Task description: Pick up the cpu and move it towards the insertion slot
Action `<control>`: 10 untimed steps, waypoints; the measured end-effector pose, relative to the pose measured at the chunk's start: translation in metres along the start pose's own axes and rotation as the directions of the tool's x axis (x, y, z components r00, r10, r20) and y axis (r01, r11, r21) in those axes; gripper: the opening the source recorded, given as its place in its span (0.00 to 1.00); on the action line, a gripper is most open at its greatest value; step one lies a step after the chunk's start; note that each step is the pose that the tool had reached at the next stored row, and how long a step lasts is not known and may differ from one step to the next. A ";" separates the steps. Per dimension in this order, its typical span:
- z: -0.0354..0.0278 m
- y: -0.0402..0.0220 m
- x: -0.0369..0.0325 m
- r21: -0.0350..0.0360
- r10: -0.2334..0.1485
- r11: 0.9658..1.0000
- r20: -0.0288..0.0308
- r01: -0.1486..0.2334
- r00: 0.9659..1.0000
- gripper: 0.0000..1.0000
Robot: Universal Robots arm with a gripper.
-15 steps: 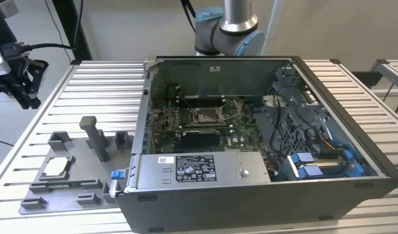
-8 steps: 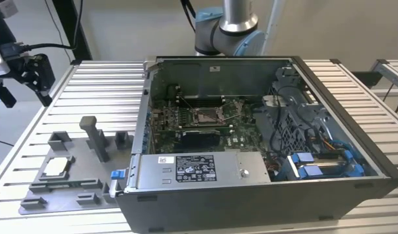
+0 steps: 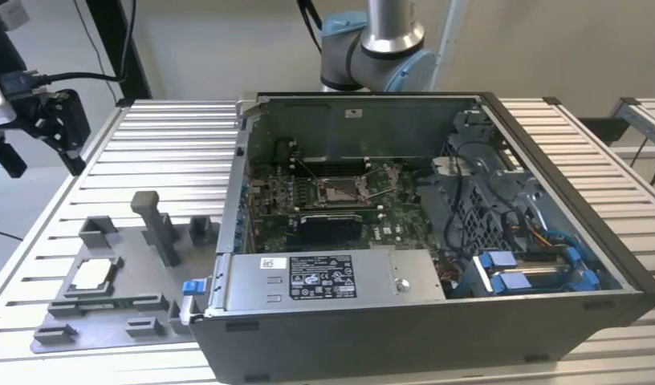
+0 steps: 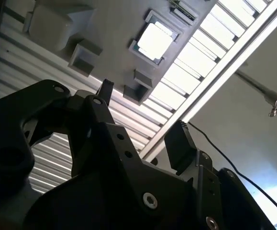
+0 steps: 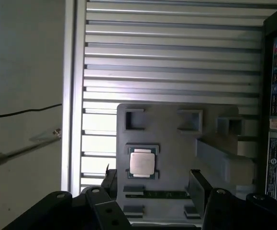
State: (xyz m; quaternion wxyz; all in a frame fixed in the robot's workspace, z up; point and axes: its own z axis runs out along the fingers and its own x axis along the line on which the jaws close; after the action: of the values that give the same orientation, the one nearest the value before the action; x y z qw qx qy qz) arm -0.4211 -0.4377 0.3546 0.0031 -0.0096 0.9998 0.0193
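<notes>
Lying flat in a shallow square seat of the grey fixture plate (image 3: 105,319), the cpu (image 3: 92,275) shows its pale metal top, with low grey blocks close along its edges and open air above it; in both wrist views it sits the same way (image 5: 141,163) (image 4: 155,40). A tall grey post (image 3: 156,226) rises from the plate just beside the seat, on the exterior view's right of it, between the cpu and the computer case (image 3: 413,321). The gripper (image 3: 38,148) hangs high over the slatted table (image 3: 167,136) at the exterior view's left edge, well apart from the cpu. Its 2 fingers (image 5: 197,187) are spread wide with nothing between them. In the first wrist view the gripper (image 5: 151,170) frames the plate (image 5: 167,143) below, and in the second wrist view the gripper (image 4: 143,104) does likewise. The insertion slot (image 3: 339,190) lies on the green board deep inside the case, which is open on top. The case's side wall stands between the plate and the slot. A dark rectangular block (image 3: 327,228) sits just beside the slot toward the camera, then the labelled power supply box (image 3: 317,277). Blue parts (image 3: 520,273) and cables crowd the case's side at the exterior view's right.
</notes>
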 end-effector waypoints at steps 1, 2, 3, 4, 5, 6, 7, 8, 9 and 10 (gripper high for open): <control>0.0012 0.0000 0.0002 0.000 0.000 1.000 0.000 0.000 1.000 1.00; 0.0024 -0.0001 0.0004 0.000 0.000 1.000 0.000 0.000 1.000 1.00; 0.0038 -0.0001 0.0007 0.000 0.000 1.000 0.000 0.000 1.000 1.00; 0.0054 -0.0002 0.0009 0.000 0.000 1.000 0.000 0.000 1.000 1.00; 0.0067 -0.0003 0.0010 0.000 0.000 1.000 0.000 0.000 1.000 1.00; 0.0083 -0.0003 0.0010 0.000 0.000 1.000 0.000 0.000 1.000 1.00; 0.0098 -0.0004 0.0010 0.000 0.000 1.000 0.000 0.000 1.000 1.00; 0.0113 -0.0004 0.0010 0.000 0.000 1.000 0.000 0.000 1.000 1.00; 0.0126 -0.0004 0.0011 0.000 0.000 1.000 0.000 0.000 1.000 1.00; 0.0134 -0.0005 0.0011 0.000 0.000 1.000 -0.001 0.000 1.000 1.00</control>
State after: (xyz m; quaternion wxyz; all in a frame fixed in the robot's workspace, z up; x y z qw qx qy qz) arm -0.4221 -0.4376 0.3411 0.0028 -0.0096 0.9998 0.0192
